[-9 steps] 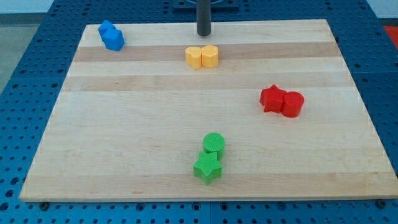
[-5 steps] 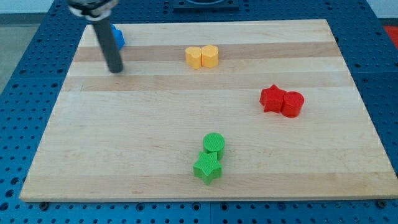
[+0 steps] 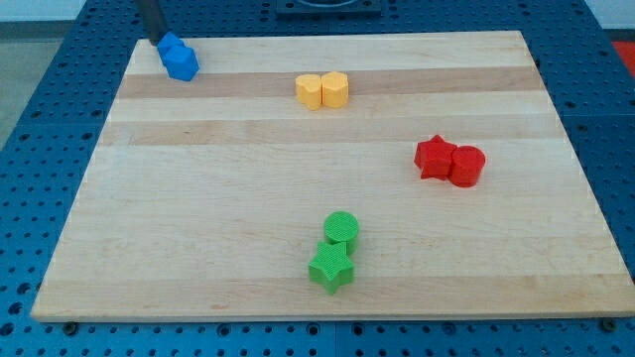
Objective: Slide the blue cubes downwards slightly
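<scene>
My tip (image 3: 156, 41) sits at the upper left of the frame, right behind the blue cubes (image 3: 180, 58) near the counter's (image 3: 198, 228) top-left corner. No gripper here, just a rod. Pushing off-centre could split the pair or spin them sideways.

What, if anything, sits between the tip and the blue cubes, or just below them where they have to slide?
Nothing visible. My tip is at the board's top-left corner, right against the upper-left side of the blue cubes. The wood directly below them is bare; the yellow blocks lie well off toward the view's right.
</scene>
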Controlling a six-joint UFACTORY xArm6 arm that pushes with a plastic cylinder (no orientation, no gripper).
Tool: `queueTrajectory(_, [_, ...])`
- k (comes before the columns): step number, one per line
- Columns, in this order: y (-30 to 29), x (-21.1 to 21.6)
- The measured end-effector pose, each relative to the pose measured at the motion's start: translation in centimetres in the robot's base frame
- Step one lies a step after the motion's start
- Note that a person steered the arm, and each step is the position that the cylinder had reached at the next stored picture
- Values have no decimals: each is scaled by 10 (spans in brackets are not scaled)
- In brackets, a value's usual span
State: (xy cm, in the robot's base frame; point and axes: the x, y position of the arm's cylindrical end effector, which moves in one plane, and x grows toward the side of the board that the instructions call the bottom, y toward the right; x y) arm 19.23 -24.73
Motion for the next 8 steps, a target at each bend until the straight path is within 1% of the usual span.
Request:
queueTrajectory(1, [23, 0])
queueTrajectory(2, [27, 5])
queueTrajectory(3, [27, 23])
queueTrajectory(5, [31, 74])
queueTrajectory(6, [36, 90])
queueTrajectory(7, [38, 83])
queueTrajectory(8, [22, 80])
